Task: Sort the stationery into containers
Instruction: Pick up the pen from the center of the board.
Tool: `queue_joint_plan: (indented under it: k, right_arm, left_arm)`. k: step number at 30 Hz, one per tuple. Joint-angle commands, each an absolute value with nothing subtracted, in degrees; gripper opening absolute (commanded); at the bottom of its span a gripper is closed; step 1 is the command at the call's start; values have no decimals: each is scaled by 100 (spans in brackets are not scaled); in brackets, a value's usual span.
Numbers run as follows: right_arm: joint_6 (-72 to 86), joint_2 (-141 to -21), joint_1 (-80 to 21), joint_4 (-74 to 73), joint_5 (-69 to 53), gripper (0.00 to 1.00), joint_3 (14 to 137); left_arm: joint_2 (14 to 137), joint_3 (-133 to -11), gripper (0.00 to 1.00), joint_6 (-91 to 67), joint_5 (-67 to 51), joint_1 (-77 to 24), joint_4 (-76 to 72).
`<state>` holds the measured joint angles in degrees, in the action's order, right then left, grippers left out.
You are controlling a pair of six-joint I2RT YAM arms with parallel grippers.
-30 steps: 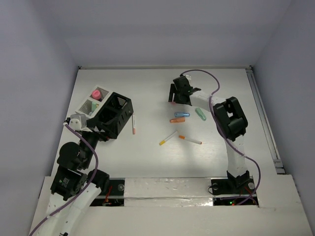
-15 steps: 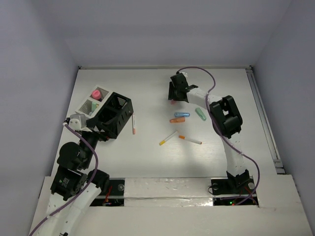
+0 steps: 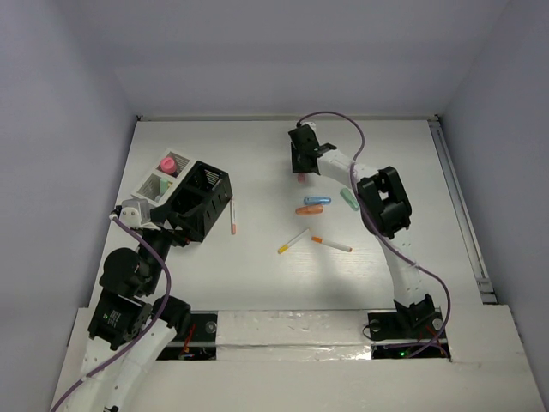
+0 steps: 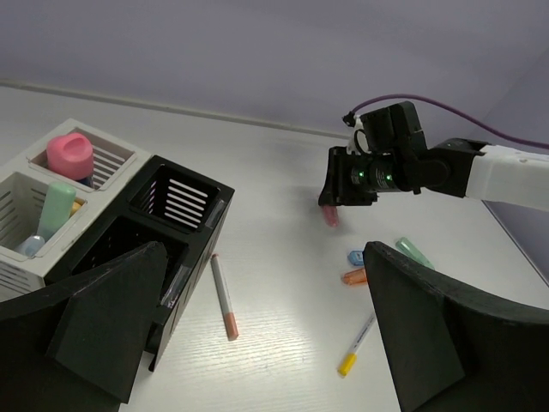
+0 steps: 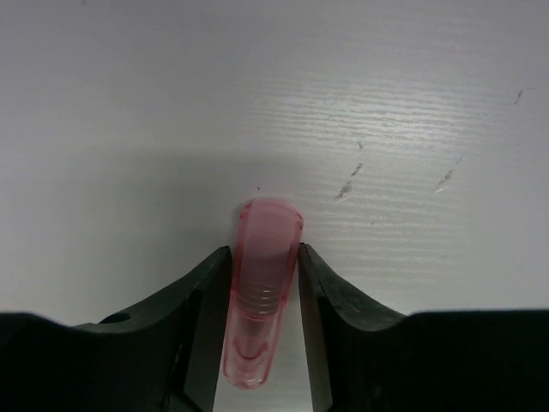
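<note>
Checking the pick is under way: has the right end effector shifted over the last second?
Yes. The right end effector, open over the pink marker, has drifted left and farther from the blue marker, which stays put.

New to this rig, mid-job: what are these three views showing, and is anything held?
These are two robot arms bolted at the near edge of a white table. The top view looks down from behind them: left arm on the left, right arm on the right. The other two views come from a camera on each wrist. The right arm's jaws are open over a pink marker, which isn't held yet. The left arm's jaws are open, near the black box and white box. Also loose on the table: a blue marker, an orange marker, a green marker, a yellow-tipped pen, an orange-tipped pen, and a third pen beside the black box.
</note>
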<state>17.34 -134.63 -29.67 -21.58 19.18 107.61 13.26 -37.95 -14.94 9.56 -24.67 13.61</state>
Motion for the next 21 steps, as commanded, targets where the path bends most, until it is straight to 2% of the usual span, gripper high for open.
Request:
queue_joint_plan:
  k: [1,8,15,21]
  right_arm:
    - [1547,-13763,-3015,-2523,2013,41,10960]
    - [1872,-13510,-3067,-1619,1776,23,10803]
    - [2250,-12139,-3207,-273,828,22,9801]
    - [2171,-11619,-3840,473,335,23,9870]
  left_arm:
    - [1353,-3885,99,-1521,1002,-2496,1213]
    - [1468,-3885,99,-1529,976,-2496,1230]
    - [1573,-3885,99,-1529,932,-2496,1213]
    - [1670,-3885,99,-1521,862,-2391,1178]
